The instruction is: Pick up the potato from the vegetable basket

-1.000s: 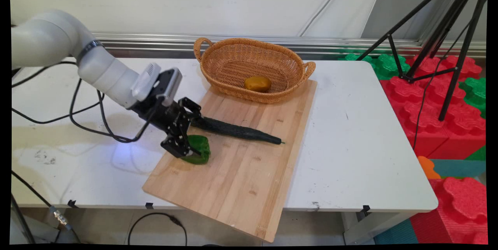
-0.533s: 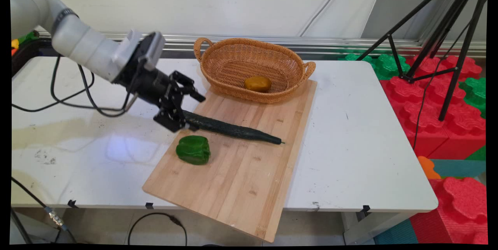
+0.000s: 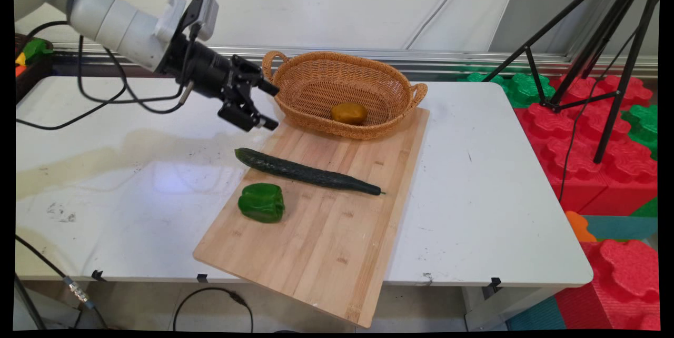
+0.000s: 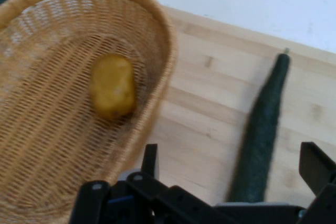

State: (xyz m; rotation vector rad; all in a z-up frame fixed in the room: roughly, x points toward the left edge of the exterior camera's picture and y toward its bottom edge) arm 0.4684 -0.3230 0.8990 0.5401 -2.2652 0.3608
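A: What's nearest the camera?
B: The board (image 3: 326, 243) on the counter (image 3: 489, 211), with the pepper (image 3: 261, 202) at its 9 o'clock edge.
A: And beyond it?
B: The cucumber (image 3: 308, 172) lies at the pepper's 1 o'clock, just apart. Farther back, the gripper (image 3: 268, 106) hangs in the air, fingers (image 3: 263, 123) spread, holding nothing. At its 3 o'clock sits the basket (image 3: 342, 93), a potato (image 3: 348, 113) inside.

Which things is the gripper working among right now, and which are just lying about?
By the open gripper: basket, potato in it, cucumber, green pepper, cutting board.
Lying about: tripod, foam blocks.
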